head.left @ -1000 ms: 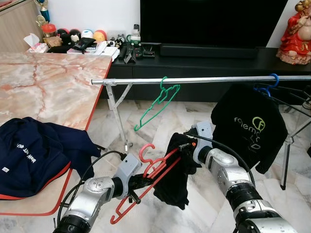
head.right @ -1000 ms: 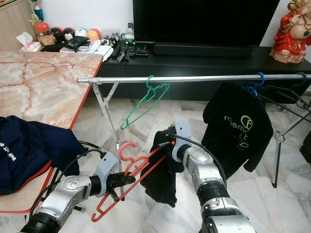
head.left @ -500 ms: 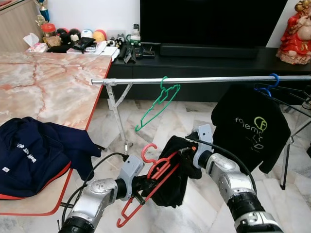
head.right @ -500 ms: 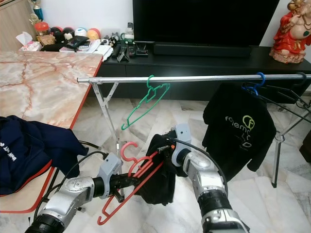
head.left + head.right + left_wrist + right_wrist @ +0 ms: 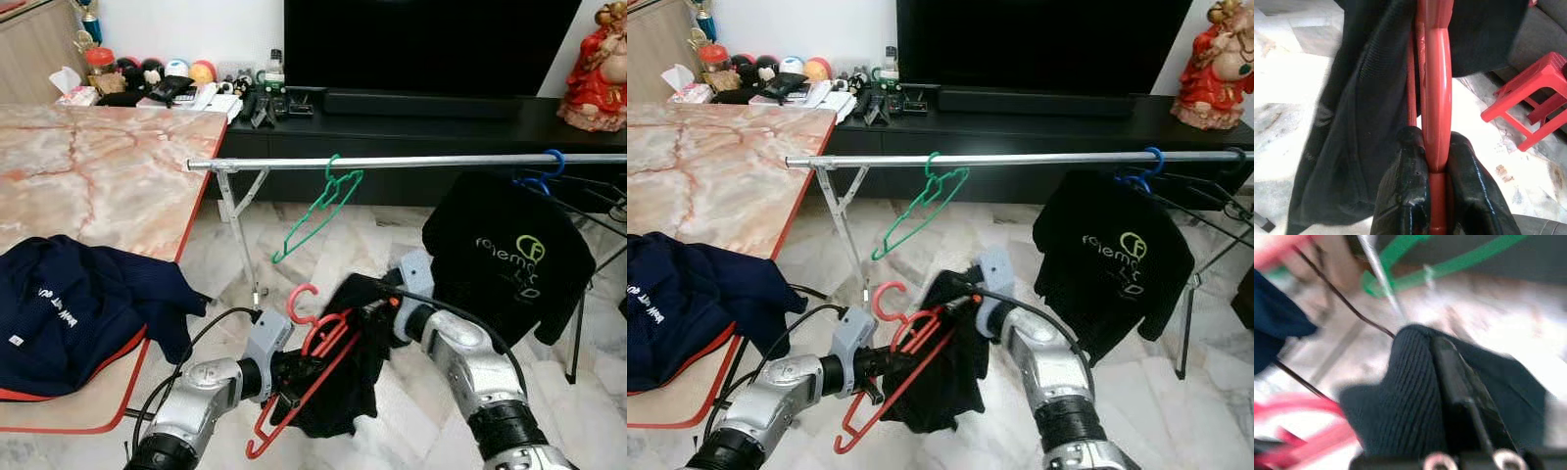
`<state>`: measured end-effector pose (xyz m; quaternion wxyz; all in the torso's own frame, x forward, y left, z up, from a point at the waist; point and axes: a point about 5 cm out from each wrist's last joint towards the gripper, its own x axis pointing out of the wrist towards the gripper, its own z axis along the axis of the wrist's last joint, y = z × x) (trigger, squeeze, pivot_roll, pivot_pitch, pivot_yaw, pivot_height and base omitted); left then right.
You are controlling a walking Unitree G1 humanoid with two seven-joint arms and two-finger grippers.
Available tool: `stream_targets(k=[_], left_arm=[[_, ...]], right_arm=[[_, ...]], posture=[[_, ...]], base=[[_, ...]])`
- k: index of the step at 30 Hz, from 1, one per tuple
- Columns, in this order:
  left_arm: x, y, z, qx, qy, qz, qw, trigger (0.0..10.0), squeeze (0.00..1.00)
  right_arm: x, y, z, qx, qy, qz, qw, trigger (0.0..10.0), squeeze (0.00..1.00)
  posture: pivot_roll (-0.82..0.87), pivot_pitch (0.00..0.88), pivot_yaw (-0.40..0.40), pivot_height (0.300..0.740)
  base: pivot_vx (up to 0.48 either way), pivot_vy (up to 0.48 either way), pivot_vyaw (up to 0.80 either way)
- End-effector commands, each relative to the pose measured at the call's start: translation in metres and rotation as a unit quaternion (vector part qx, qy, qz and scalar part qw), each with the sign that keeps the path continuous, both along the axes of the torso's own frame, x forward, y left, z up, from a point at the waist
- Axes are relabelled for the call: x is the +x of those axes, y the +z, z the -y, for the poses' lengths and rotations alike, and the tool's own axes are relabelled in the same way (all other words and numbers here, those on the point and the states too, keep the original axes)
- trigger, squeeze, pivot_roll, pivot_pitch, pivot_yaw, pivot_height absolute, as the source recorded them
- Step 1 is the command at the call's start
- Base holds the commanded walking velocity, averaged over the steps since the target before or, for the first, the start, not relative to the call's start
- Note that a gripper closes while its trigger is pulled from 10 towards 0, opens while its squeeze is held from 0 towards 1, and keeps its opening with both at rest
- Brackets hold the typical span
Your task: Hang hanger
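**Red hanger and black garment carried below the clothes rail**

Since a second ago, both arms have shifted slightly to the right, and the black garment now sags lower under the red hanger.

Four hangers can be counted, with a black one at the rail's right end. One red hanger is gripped near its neck by the left end effector, whose two black fingers are clamped together on the red bar. One green hanger hangs bare on the metal clothes rail. One blue hanger hangs further right on the same rail, carrying a black T-shirt with a printed logo.

The right end effector is pinched shut on a fold of the black garment, which drapes over the red hanger between the two arms, above the marble floor and below the rail.

One marble tabletop stands at the left, with one navy garment lying in a heap on its near corner.
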<state>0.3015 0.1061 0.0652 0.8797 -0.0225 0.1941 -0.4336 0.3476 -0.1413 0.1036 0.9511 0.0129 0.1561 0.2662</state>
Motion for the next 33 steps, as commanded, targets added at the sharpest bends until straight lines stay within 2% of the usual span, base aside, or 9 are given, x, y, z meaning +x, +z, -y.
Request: stream_targets(k=[1,6,12,17,23,25,29,30,33], left_arm=[[0.0,0.002,-0.001,-0.005,0.0,0.006,1.0,10.0,0.0],[0.001,0.003,-0.002,-0.012,0.004,0.006,1.0,10.0,0.0],[0.002,0.004,-0.002,-0.021,0.004,0.004,1.0,10.0,0.0],[0.001,0.005,-0.002,-0.027,0.0,0.002,1.0,10.0,0.0],[0.002,0.005,0.001,-0.034,0.002,0.002,0.999,10.0,0.0],[0.002,0.006,0.001,-0.039,0.005,0.004,0.999,10.0,0.0],[0.005,0.009,0.001,-0.052,0.016,0.007,0.998,10.0,0.0],[0.005,0.01,0.0,-0.053,0.02,0.009,0.998,10.0,0.0],[0.006,0.01,-0.002,-0.052,0.023,0.012,0.998,10.0,0.0]], right_arm=[[0.003,0.013,0.003,0.01,0.0,0.031,0.999,10.0,0.0],[-0.002,0.026,-0.003,0.029,0.049,0.052,0.997,10.0,0.0],[-0.012,0.05,-0.02,0.074,0.142,0.108,0.981,10.0,0.0],[-0.023,0.049,-0.022,0.05,0.191,0.103,0.975,10.0,0.0],[-0.048,0.056,-0.03,0.077,0.282,0.118,0.949,10.0,0.0],[-0.048,0.052,-0.027,0.062,0.272,0.115,0.953,10.0,0.0],[-0.035,0.036,-0.011,0.014,0.19,0.091,0.977,10.0,0.0],[-0.027,0.034,0.0,0.013,0.131,0.084,0.988,10.0,0.0],[-0.025,0.036,0.006,0.018,0.109,0.088,0.99,10.0,0.0]], posture=[[0.02,0.062,-0.03,0.74],[0.02,0.065,-0.031,0.74],[0.02,0.066,-0.03,0.74],[0.01,0.069,-0.03,0.74],[0.01,0.071,-0.031,0.74],[0.01,0.072,-0.031,0.74],[0.01,0.073,-0.03,0.74],[0.01,0.074,-0.03,0.74],[0.01,0.074,-0.03,0.74]], base=[[0.0,0.0,0.0],[0.0,0.0,0.0],[0.0,0.0,0.0],[0.0,0.0,0.0],[0.0,0.0,0.0],[0.0,0.0,0.0],[0.0,0.0,0.0],[0.0,0.0,0.0],[0.0,0.0,0.0]])
